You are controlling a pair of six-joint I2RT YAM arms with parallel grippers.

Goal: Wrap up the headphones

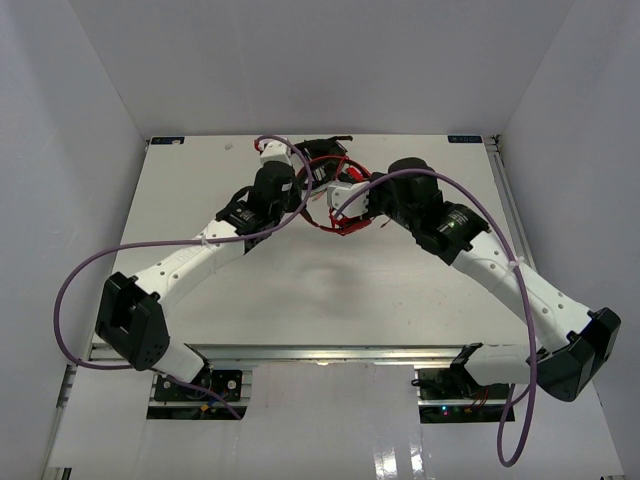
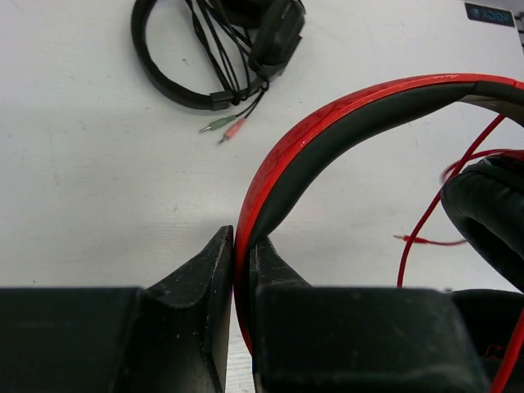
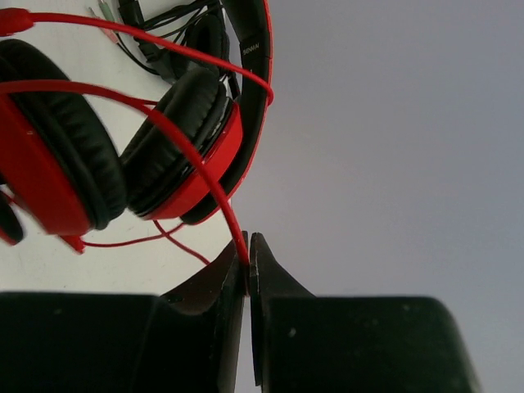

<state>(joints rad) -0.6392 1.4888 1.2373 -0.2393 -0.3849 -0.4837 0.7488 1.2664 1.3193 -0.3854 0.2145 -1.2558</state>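
Toward the far edge of the worktop [image 1: 300,290], about midway along it: the headphones [image 1: 335,200] are seen between the two wrists; they are held up off the surface.
Headband [image 2: 327,135]: a glossy red outer strip is backed by a black inner lining, and the whole is bent in a smooth, broad arch.
Ear cups [image 3: 209,176]: round hard red shells are faced with thick black cushions, soft-looking and faintly wrinkled.
Cable [image 3: 225,205]: a thin red cord is strung in loose loops across the cups, with a further length trailed over the white surface beside them.
Left gripper [image 2: 243,241]: the black, wedge-shaped jaws are clenched on the headband, which is pinched edge-on between them.
Right gripper [image 3: 248,246]: the jaws are pressed together on the cable, which curves slackly from the cups down into the nip.
Black headphones [image 2: 176,94]: a second set is laid nearer the far edge, apart from the red one; its matt black band is a thin hoop and its black cord is bunched.
Plugs [image 2: 221,127]: two small jacks, one green and one pink, are laid side by side at the end of the black cord.
Worktop surface: matt white, flat and lightly scuffed.
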